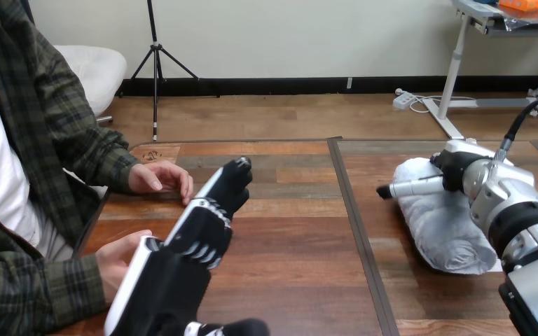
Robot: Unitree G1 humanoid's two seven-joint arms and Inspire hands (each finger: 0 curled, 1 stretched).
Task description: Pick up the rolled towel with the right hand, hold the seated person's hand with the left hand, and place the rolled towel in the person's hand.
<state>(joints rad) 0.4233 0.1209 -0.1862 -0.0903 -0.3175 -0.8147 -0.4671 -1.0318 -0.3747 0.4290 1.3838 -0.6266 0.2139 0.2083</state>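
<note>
Two robot hands show above our counter [294,273]. We see the left robot hand [192,238] open, fingers [232,178] straight, just beside the person's far hand [160,178] and near hand [114,257]. The right robot hand [462,171] rests on the towel [445,234], which lies on the counter's right side; we cannot tell whether it grips.

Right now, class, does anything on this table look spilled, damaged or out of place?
Nothing stands out. The rolled towel lies intact on the table under the right robot hand; the left robot hand, open, reaches beside the person's farther hand.
</note>
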